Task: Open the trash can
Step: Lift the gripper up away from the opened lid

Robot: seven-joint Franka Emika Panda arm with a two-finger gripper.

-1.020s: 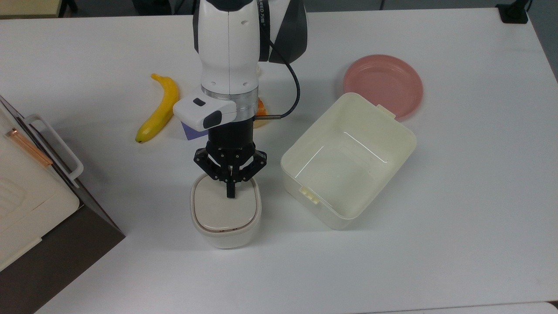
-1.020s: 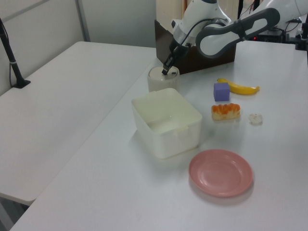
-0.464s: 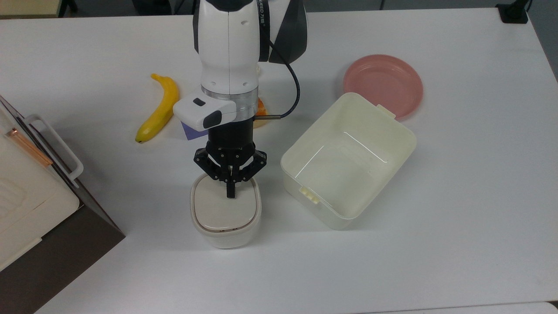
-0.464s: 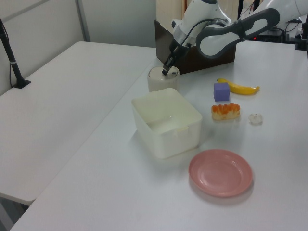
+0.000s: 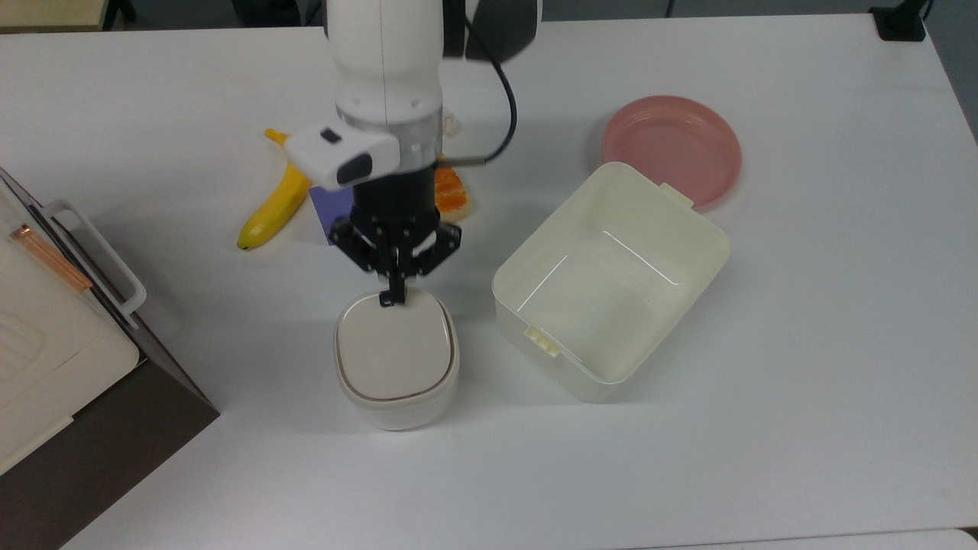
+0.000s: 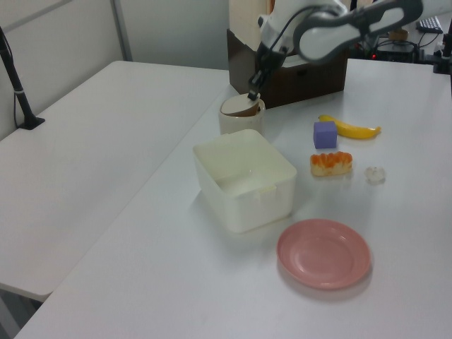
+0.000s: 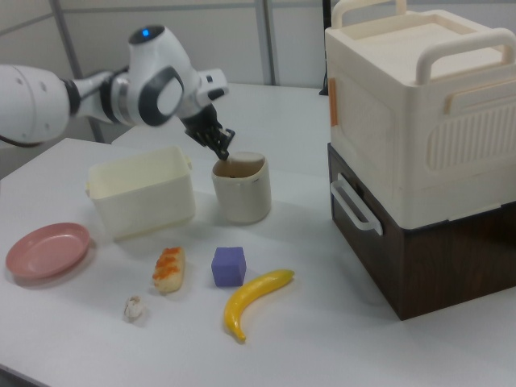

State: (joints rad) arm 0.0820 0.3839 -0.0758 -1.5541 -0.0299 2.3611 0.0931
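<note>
The trash can [image 5: 397, 405] is a small white rounded bin standing mid-table, also seen as the trash can [image 6: 239, 123] and the trash can [image 7: 241, 197]. Its beige lid [image 5: 393, 347] sits tilted up, with a dark gap under it in the left view and the right view. My gripper [image 5: 394, 296] hangs shut just over the lid's edge nearest the arm, at a small black button. The same gripper [image 6: 252, 95] and gripper [image 7: 222, 152] hover right above the can's rim, holding nothing.
A lidless cream box [image 5: 581, 374] stands to the top view's right of the can, a pink plate [image 5: 671, 149] behind it. A banana [image 5: 275, 210], purple cube [image 5: 328, 210] and orange food piece [image 5: 451, 191] lie by the arm. A cream-and-brown cabinet [image 5: 46, 359] fills the top view's left edge.
The gripper has lifted and drawn back toward the arm, from the middle of the lid to its edge. The lid, flat before, now stands tilted up.
</note>
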